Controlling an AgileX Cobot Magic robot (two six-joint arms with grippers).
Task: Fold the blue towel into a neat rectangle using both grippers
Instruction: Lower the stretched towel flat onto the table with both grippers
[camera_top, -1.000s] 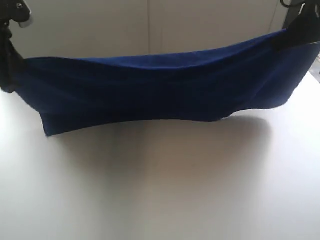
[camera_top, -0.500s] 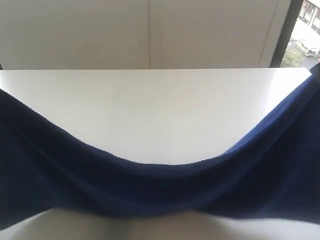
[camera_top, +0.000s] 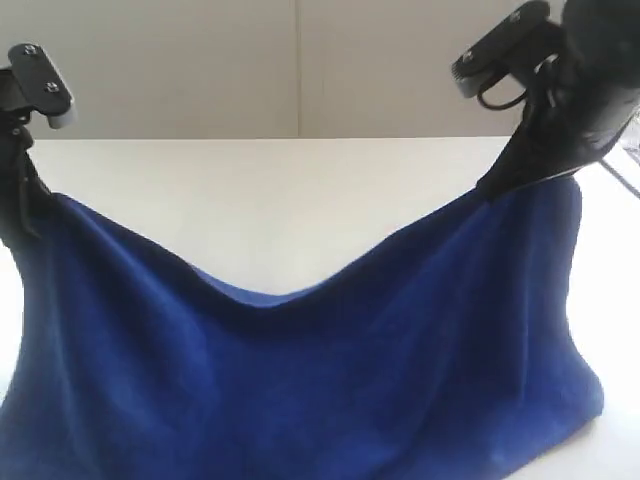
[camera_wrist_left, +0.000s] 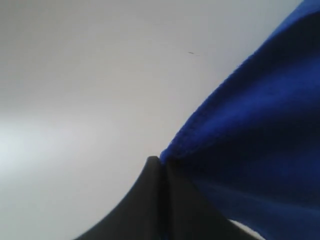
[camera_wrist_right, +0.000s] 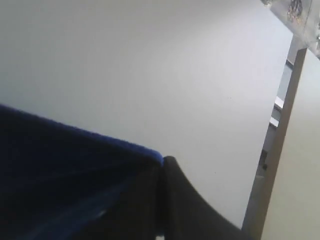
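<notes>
The blue towel (camera_top: 320, 380) hangs in the air close to the exterior camera, sagging in the middle between its two held top corners. My left gripper (camera_top: 22, 215) pinches the left corner, and in the left wrist view its black jaws are pressed together on the towel's stitched edge (camera_wrist_left: 186, 142). My right gripper (camera_top: 510, 185) holds the right corner, higher up. In the right wrist view its jaws are also closed, with the towel corner (camera_wrist_right: 150, 155) caught at the tips. The towel's lower edge runs out of the exterior view.
A white table (camera_top: 300, 200) lies behind and below the towel, with a pale wall (camera_top: 250, 60) at its far edge. In the right wrist view a grey frame post (camera_wrist_right: 280, 145) stands beyond the table edge.
The towel has swung from over the table toward the camera. Both arms have come down into view and now hold it up, hanging lengthwise.
</notes>
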